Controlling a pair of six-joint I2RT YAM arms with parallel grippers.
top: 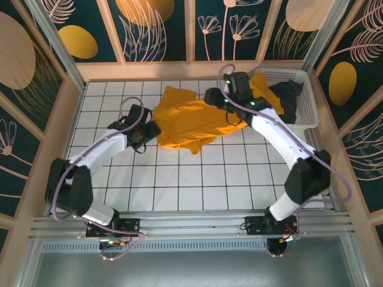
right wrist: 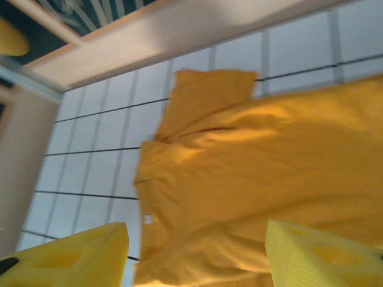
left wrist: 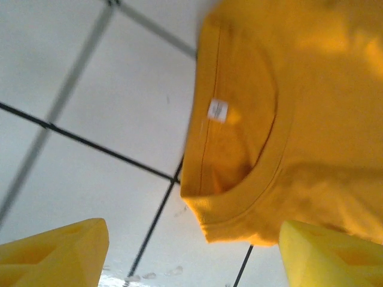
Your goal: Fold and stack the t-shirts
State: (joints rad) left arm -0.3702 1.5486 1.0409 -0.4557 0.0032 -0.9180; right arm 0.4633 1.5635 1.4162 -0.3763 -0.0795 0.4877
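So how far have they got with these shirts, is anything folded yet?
Nothing looks folded or stacked yet. The orange shirt lies rumpled on the tiles, and the dark shirt sits bunched in the white basket. In hand: the left gripper is open by the orange collar, the right gripper open above the shirt's body. Both folds and the stacking remain.

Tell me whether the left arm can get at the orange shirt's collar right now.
Probably yes: the open left gripper sits right by the collar of the orange shirt, nothing lying between them.

White arms (top: 102,149), black joints (top: 67,186), yellow fingers (left wrist: 54,254)
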